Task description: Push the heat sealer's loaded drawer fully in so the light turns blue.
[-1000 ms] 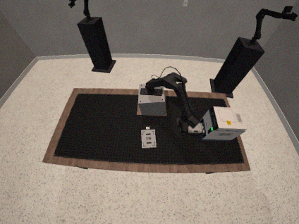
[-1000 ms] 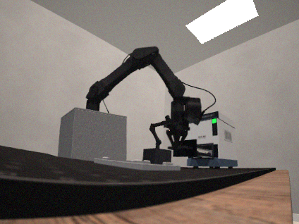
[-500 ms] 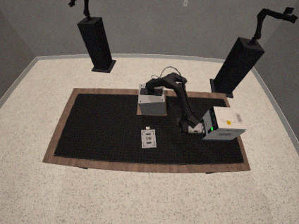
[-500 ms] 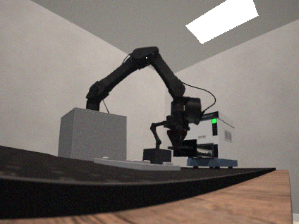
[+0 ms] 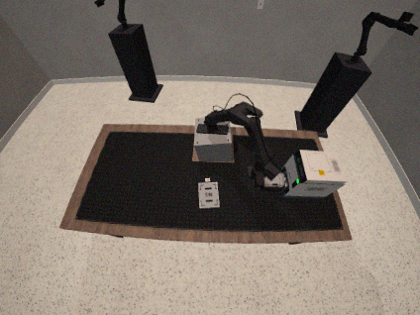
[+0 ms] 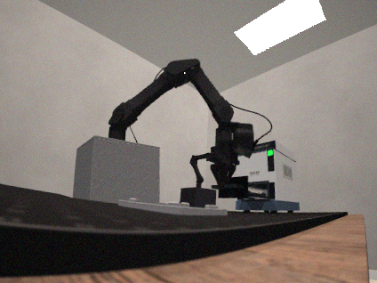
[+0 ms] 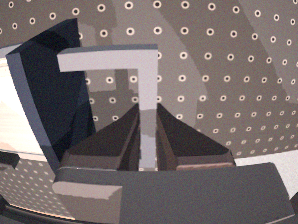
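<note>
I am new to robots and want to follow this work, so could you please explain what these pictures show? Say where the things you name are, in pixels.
One black robot arm stands on a grey block [image 5: 213,153] [image 6: 122,171]. The top picture looks down on the table; the exterior picture looks from low beside it; the wrist picture looks along the gripper [image 5: 259,179] [image 6: 226,180] [image 7: 148,111].

On the dark mat are a flat grey plate [image 5: 208,194] [image 6: 171,208] and, at one side, the white heat sealer [image 5: 324,165] [image 6: 285,178] with its drawer out. Its light [image 5: 297,181] [image 6: 269,152] is green, meaning ready.

The gripper's two fingers are closed around the drawer's pale, angled handle [image 7: 147,90]. Two more arms stand on black pillars behind.

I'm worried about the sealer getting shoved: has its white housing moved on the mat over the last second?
No: the heat sealer's white housing shows no visible shift against the table's wooden edge in the top view.
</note>
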